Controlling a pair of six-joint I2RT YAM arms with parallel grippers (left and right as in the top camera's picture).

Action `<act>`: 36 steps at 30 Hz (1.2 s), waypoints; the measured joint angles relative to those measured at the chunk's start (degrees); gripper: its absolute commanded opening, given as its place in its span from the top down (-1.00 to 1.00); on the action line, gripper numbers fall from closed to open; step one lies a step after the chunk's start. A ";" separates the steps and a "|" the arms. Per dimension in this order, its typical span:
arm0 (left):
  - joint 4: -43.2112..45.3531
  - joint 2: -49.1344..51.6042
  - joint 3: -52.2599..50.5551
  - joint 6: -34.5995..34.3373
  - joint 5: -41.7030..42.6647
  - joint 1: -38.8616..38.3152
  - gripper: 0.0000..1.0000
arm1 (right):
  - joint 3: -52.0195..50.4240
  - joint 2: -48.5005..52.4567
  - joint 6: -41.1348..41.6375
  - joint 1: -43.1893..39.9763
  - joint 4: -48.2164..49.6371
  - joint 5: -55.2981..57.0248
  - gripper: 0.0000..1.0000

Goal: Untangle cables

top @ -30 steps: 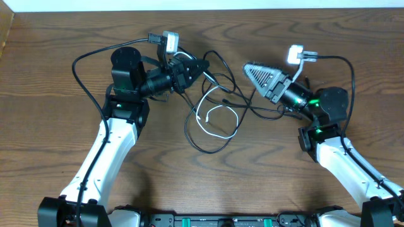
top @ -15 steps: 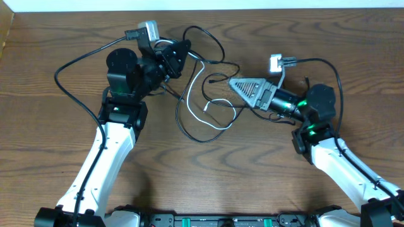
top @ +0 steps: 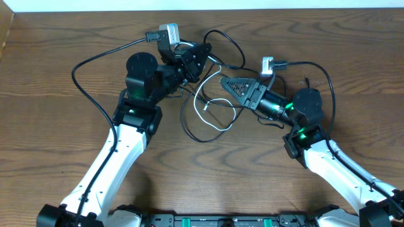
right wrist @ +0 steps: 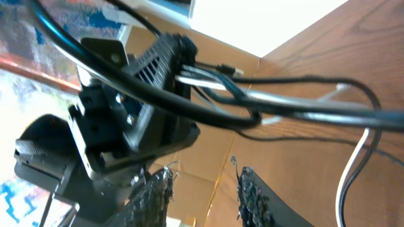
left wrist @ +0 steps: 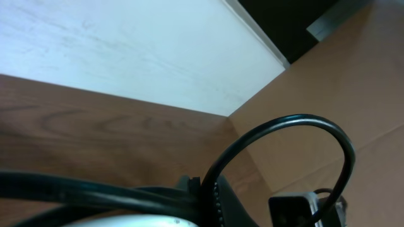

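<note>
The cables lie tangled at mid-table: a black loop [top: 222, 39] at the back, a white strand [top: 219, 120] and a lower black loop [top: 194, 133]. My left gripper [top: 203, 52] is shut on the cables where black and white strands meet. The right wrist view shows that left gripper [right wrist: 173, 50] from the front, with the cables [right wrist: 303, 112] stretching right from its tip. In the left wrist view a black cable [left wrist: 287, 120] arcs up from the left gripper [left wrist: 208, 192]. My right gripper [top: 223, 81] [right wrist: 202, 186] points at the bundle, just right of the left gripper, open with nothing between its fingers.
The brown wooden table [top: 57, 132] ends at a white strip [top: 252, 4] along the back. A thick black arm wire [top: 85, 60] loops left of the left arm. Another arm wire [top: 319, 65] arcs over the right arm.
The right gripper has moved left and slightly down, close to the left gripper, and its jaws stand narrower than half a second ago. The left arm swung left, then back right, dragging the cables.
</note>
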 measured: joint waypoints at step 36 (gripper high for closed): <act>0.50 0.00 0.00 -5.03 7.17 -4.37 0.85 | 0.00 0.00 0.50 -2.45 0.85 6.51 0.56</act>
